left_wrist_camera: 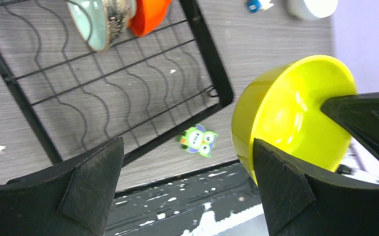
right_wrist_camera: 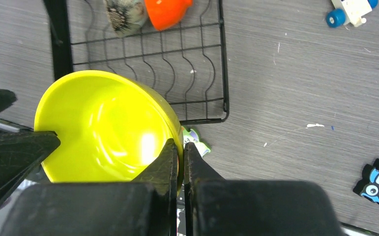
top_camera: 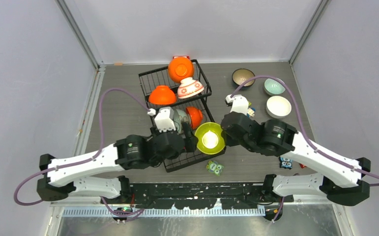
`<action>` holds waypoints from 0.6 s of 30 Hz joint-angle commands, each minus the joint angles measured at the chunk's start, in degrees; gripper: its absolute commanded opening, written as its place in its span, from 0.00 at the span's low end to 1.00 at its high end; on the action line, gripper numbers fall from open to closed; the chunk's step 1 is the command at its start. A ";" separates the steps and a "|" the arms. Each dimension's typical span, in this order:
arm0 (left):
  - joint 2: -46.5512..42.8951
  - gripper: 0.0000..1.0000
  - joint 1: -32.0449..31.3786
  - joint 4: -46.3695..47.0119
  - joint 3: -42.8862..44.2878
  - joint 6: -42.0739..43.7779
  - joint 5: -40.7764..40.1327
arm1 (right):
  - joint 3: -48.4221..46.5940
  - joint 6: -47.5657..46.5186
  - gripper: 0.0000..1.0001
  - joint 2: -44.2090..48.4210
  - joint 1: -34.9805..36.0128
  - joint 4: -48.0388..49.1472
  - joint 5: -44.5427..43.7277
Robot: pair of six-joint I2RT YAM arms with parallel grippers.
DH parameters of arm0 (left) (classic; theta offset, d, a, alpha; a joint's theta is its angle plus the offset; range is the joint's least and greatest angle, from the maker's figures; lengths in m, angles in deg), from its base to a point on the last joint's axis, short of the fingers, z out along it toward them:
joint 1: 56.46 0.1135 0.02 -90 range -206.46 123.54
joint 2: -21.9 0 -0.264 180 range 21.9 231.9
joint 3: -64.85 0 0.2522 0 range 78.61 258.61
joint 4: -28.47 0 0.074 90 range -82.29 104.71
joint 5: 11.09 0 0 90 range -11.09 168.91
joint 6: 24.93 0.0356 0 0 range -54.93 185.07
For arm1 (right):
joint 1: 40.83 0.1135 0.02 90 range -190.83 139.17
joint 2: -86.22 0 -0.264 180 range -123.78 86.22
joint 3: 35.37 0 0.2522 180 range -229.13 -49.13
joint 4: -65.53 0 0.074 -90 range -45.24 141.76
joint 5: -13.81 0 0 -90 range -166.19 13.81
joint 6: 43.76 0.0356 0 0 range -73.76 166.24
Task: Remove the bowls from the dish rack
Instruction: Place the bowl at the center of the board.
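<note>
Fingers of the right gripper (right_wrist_camera: 182, 147) are pressed together on the rim of the lime green bowl (right_wrist_camera: 103, 128), one inside it and one outside, so the bowl hangs from that pinch with its glossy hollow turned toward the wrist camera. The left gripper (left_wrist_camera: 187, 167) stands spread wide with nothing between its pads. The lime green bowl sits close by the inner side of one of its fingers, and whether it touches that finger cannot be told.

Beyond both sets of fingertips lies the dish rack (right_wrist_camera: 58, 44), a black wire grid on the grey table (right_wrist_camera: 295, 83). The held bowl is over the rack's corner nearest the arms. Further past the left gripper, inside the rack, a pale mint bowl (left_wrist_camera: 91, 19) with a speckled outside leans on edge against an orange bowl (left_wrist_camera: 150, 14). In the rack's far section, well beyond the grippers, are a far orange bowl (top_camera: 181, 69), a second orange bowl (top_camera: 162, 95) and a floral bowl (top_camera: 190, 87), white with red flowers.

Out past the right gripper, apart from the rack, a dark brown bowl (top_camera: 243, 76), a teal bowl (top_camera: 274, 87) and a white bowl (top_camera: 278, 106) rest on the table. A green owl toy (left_wrist_camera: 197, 140) lies just off the rack's corner, under the held bowl. To the right gripper's right a blue block (right_wrist_camera: 378, 183) shows a penguin-like figure and the digit 8
</note>
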 commanded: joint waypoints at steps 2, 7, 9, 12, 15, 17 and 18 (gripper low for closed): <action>-11.25 1.00 -0.20 -7.15 -6.19 0.29 -8.18 | -7.41 -1.51 0.01 5.48 -0.73 -12.08 -14.31; -22.27 1.00 -0.13 -11.62 -13.52 -0.17 -10.79 | -12.35 -6.30 0.01 6.25 -9.52 -13.57 -16.59; -25.26 1.00 -0.15 -12.36 -15.46 -0.65 -11.11 | -12.16 -9.65 0.01 6.37 -18.91 -8.95 -12.94; -28.40 1.00 -0.17 -11.29 -17.93 -0.68 -10.50 | -11.20 -12.65 0.01 5.83 -31.55 -2.83 -5.56; -29.81 1.00 -0.17 -9.99 -19.21 -0.38 -9.68 | -10.21 -13.24 0.01 5.04 -40.79 2.32 0.45; -29.74 1.00 -0.13 -9.99 -19.18 0.05 -9.46 | -9.89 -12.73 0.01 4.11 -44.77 4.68 2.41; -29.50 1.00 -0.12 -10.13 -19.02 0.27 -9.43 | -9.79 -12.53 0.01 3.50 -45.86 5.46 2.14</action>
